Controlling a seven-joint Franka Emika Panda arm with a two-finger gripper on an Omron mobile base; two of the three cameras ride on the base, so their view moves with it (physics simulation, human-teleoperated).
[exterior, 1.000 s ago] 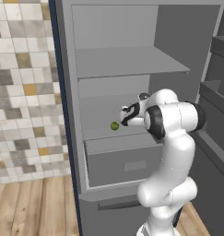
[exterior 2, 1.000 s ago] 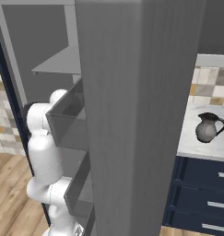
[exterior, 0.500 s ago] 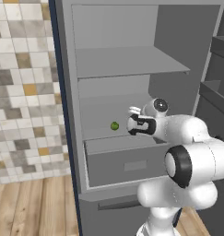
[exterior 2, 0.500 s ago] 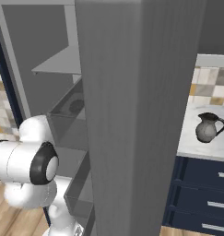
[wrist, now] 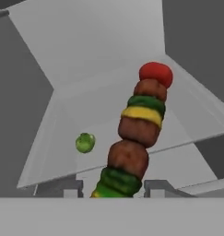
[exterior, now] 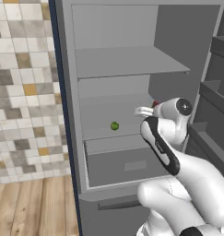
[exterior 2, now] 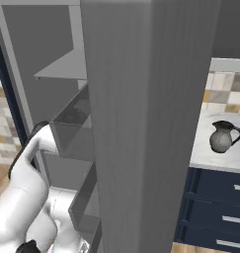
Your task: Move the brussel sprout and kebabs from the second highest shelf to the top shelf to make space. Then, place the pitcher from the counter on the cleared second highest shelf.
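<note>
The kebabs (wrist: 137, 126), a stick of red, brown, green and yellow chunks, rise from between my fingertips, and my gripper (wrist: 114, 186) is shut on their lower end. The brussel sprout (wrist: 85, 142) lies on the second highest shelf (wrist: 187, 120), to the left of the stick. From the left base, my gripper (exterior: 142, 110) hangs over the right part of the second highest shelf (exterior: 99, 133), with the kebabs' red tip (exterior: 155, 103) just above it and the brussel sprout (exterior: 114, 125) to its left. The top shelf (exterior: 127, 62) is bare. The pitcher (exterior 2: 224, 137) stands on the counter (exterior 2: 205, 158).
A boxy grey drawer (exterior: 127, 161) sits under the second highest shelf. The open cabinet door (exterior 2: 146, 123) blocks the middle of the right base view. Door racks (exterior: 215, 97) stand at the right of the opening. Navy drawer fronts (exterior 2: 215, 197) run below the counter.
My arm has swung its elbow down and forward across the cabinet front. The hand has shifted a little to the right, away from the brussel sprout, which has stayed in place.
</note>
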